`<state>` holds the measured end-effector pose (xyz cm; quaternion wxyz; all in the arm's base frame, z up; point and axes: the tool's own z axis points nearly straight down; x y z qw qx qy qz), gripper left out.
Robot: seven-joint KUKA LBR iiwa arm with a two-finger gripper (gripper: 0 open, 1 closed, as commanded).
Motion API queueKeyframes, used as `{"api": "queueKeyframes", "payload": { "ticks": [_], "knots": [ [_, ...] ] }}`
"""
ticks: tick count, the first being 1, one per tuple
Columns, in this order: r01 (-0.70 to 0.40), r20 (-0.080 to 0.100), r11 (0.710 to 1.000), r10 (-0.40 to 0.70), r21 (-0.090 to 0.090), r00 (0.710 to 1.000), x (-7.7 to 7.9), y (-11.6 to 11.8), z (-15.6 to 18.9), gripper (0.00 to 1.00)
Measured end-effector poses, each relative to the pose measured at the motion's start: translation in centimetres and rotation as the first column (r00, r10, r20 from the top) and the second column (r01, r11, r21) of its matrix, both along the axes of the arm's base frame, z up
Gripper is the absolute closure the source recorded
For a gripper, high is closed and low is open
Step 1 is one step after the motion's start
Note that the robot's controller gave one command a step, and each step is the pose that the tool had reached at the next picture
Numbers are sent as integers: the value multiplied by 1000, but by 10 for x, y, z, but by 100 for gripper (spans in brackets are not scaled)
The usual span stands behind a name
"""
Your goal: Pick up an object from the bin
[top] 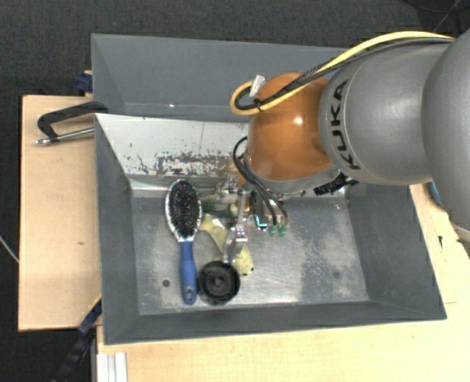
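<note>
Three items cluster left of centre in the bin (323,261): blue-handled hairbrush (185,228), black round disc (217,282), pale yellow piece (216,231). Tool (236,239) hangs over the yellow piece; its state cannot be told.

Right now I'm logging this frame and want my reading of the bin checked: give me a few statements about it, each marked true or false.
1. The hairbrush has a blue handle and a dark bristle head. True.
2. The hairbrush lies in the right half of the bin. False: it lies in the left half, to the left of the gripper.
3. The black round thing lies beside the end of the brush's handle, near the bin's lower wall in the view. True.
4. The gripper is over bare floor at the bin's right. False: it is near the middle, over the pale yellow thing next to the brush.
</note>
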<state>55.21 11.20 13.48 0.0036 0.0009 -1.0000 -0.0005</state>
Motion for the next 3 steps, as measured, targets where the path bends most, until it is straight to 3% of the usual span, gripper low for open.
{"api": "queueKeyframes", "payload": {
  "ticks": [1, 2, 3],
  "knots": [
    [23, 13, 1000, -23, 3, 1000, 3, -3, -49, 0],
    [23, 3, 1000, -23, 2, 1000, 2, -2, -50, 100],
    [55, 20, 998, -55, 4, 998, -10, 4, 108, 100]
  ]
}}
